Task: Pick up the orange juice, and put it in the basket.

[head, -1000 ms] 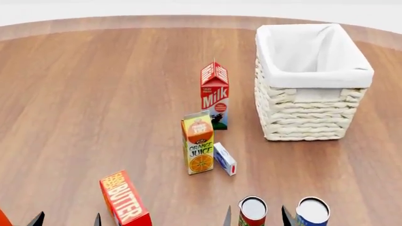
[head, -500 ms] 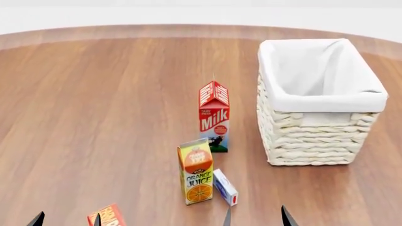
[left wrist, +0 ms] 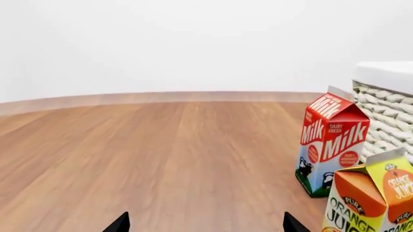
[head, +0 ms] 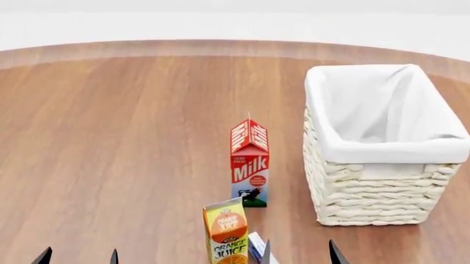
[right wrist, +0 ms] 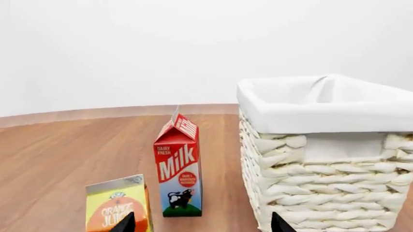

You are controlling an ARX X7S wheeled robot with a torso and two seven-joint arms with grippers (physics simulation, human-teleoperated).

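The orange juice [head: 225,231] is yellow with an orange circle and green edges. The milk carton [head: 250,163] is red and white. The basket [head: 382,192] is cream wicker, lined white, on a brown woodgrain table [head: 125,137].

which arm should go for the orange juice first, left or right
Probably the right. In the head view the orange juice stands just left of the right gripper, whose fingertips are spread, and the basket is on that same side. The left gripper, also spread, sits farther off across bare table.
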